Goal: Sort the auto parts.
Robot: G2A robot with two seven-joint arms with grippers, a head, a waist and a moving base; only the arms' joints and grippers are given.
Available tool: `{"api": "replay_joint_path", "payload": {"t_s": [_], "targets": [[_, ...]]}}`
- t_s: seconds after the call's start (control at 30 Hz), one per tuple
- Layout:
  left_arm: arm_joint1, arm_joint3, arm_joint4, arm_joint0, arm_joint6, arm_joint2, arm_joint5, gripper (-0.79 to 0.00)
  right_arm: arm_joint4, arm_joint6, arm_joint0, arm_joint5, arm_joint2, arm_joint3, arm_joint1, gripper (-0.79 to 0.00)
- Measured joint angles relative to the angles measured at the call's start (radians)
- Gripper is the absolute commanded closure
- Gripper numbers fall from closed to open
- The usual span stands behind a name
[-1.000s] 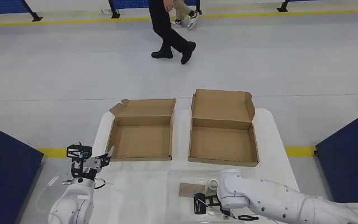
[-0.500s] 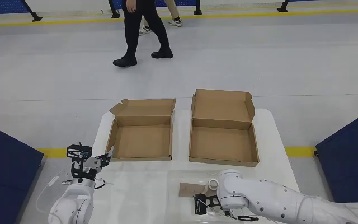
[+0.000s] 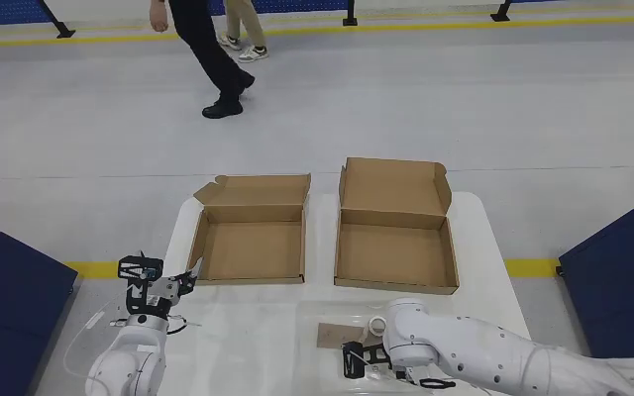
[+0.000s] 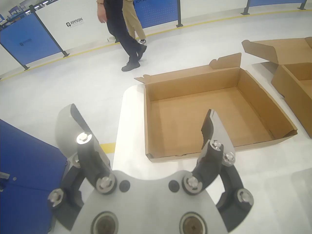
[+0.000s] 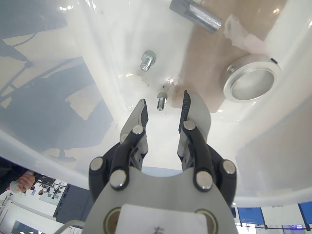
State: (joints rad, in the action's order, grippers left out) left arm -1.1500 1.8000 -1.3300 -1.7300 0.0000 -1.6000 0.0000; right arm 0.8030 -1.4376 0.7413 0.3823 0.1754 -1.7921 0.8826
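Inside a clear plastic tray (image 5: pixel 61 161) my right gripper (image 5: pixel 163 99) is closing over a small bolt (image 5: pixel 161 100) that lies between its fingertips. A second bolt (image 5: pixel 147 60) lies a little beyond. A silver collar ring (image 5: pixel 252 78) and a metal cylinder part (image 5: pixel 196 13) rest on a brown sheet (image 5: pixel 202 57). From above, the right gripper (image 3: pixel 354 358) is at the table's near edge beside the ring (image 3: pixel 377 325). My left gripper (image 4: pixel 143 120) is open and holds nothing, near the table's left edge (image 3: pixel 170 287), short of the left cardboard box (image 4: pixel 209 113).
Two open cardboard boxes stand side by side on the white table, the left box (image 3: pixel 250 247) and the right box (image 3: pixel 394 252), both with nothing inside. Blue barriers (image 3: pixel 25 297) flank the table.
My left arm has kept still, but my right gripper has been closing. The people walking on the floor behind have moved to the left.
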Motion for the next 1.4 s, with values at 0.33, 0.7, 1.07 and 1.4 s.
{"api": "replay_joint_path", "payload": {"t_s": [0.33, 0.7, 1.07, 1.4], "targets": [[0.0, 0.0, 0.0, 0.0, 0.0, 0.0, 0.0, -0.785, 0.003, 0.008, 0.008, 0.008, 0.007, 0.019, 0.008, 0.0], [0.0, 0.0, 0.0, 0.0, 0.0, 0.0, 0.0, -0.785, -0.013, -0.04, 0.0, -0.04, 0.022, -0.038, 0.0, 0.0], [0.0, 0.0, 0.0, 0.0, 0.0, 0.0, 0.0, -0.785, -0.039, -0.066, -0.016, -0.066, 0.018, -0.08, -0.015, 0.0], [0.0, 0.0, 0.0, 0.0, 0.0, 0.0, 0.0, -0.785, -0.255, 0.176, 0.022, 0.056, 0.167, -0.063, -0.08, 0.0]]}}
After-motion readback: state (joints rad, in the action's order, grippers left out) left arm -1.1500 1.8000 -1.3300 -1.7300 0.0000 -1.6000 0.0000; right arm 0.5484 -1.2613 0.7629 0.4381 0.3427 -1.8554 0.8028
